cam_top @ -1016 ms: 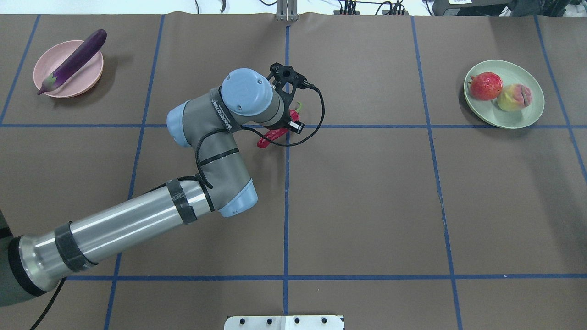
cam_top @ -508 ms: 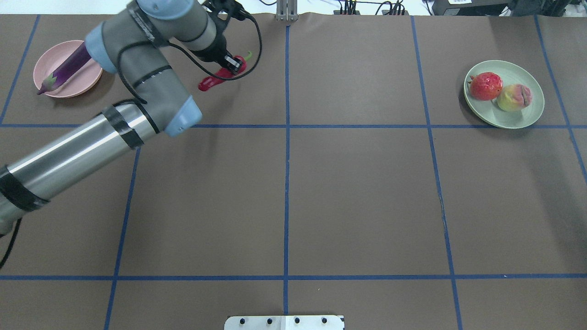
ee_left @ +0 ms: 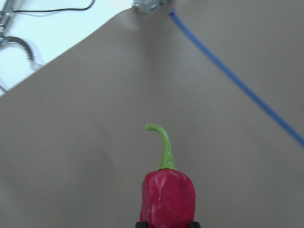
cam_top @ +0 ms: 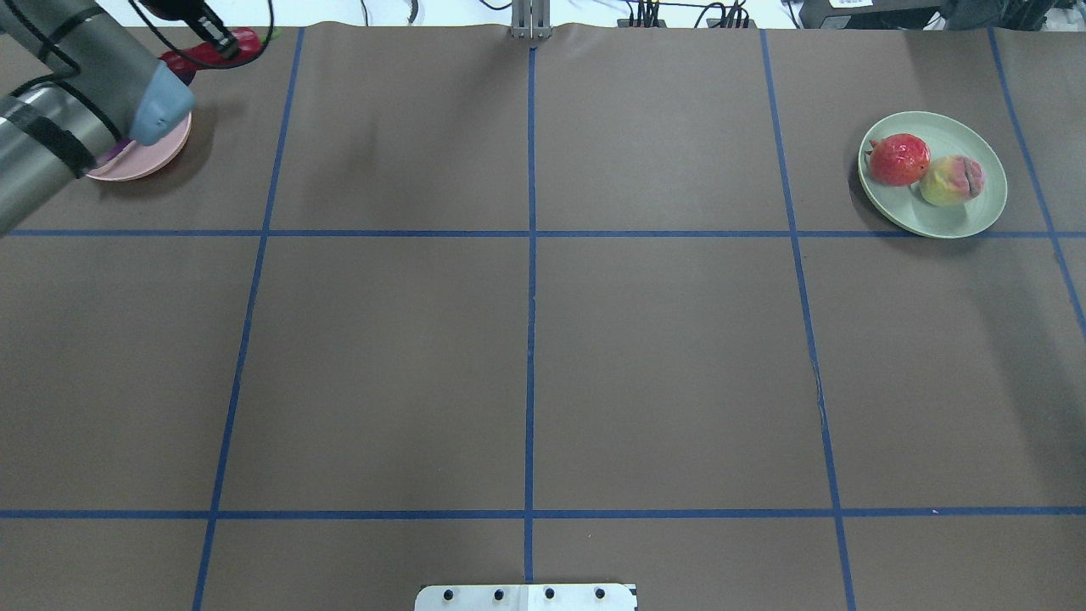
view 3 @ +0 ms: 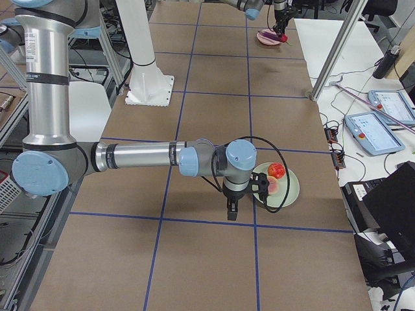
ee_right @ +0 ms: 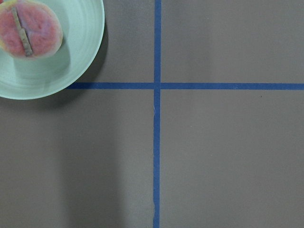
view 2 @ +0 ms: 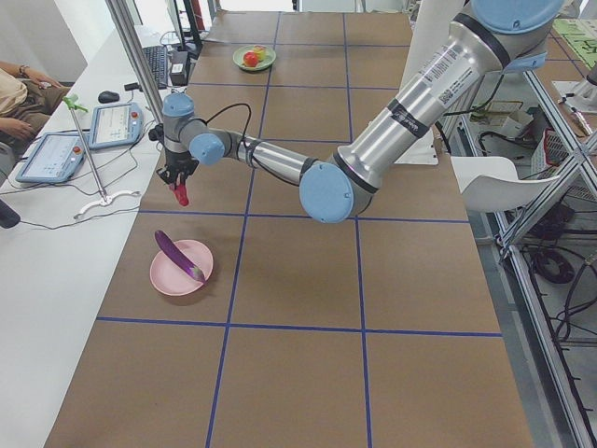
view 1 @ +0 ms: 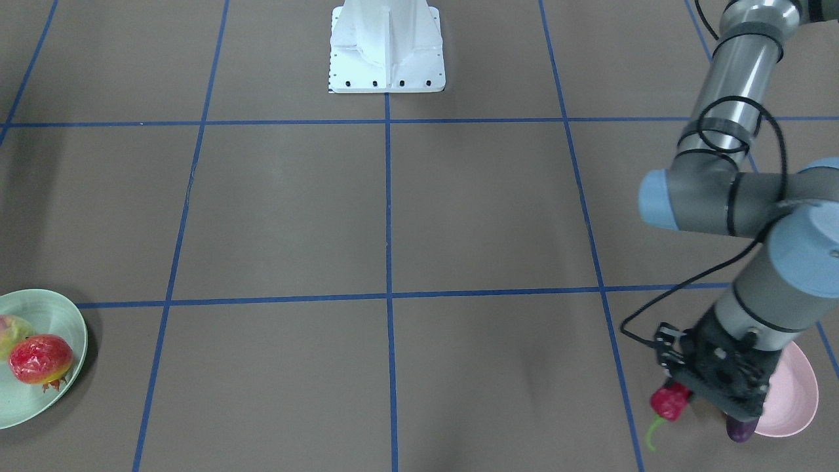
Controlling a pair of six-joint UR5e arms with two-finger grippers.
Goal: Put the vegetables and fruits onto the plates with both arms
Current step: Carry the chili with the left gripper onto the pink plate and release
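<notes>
Your left claw (view 1: 682, 393) is pinching the red chili pepper (view 1: 668, 402) by its body, stem outward, above the desk (view 1: 459, 216) just beside the pink plate (view 1: 796, 393), probably to clear the eggplant (view 2: 179, 256) lying across it; whether your right claw (view 3: 231, 210) is spread, I cannot tell.

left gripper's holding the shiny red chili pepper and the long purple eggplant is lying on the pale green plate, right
Not quite. The long glossy purple eggplant lies on the round pale pink plate, not the round pale green plate; the exterior left view shows it. The rest stands: the left gripper holds the shiny red chili pepper.
</notes>
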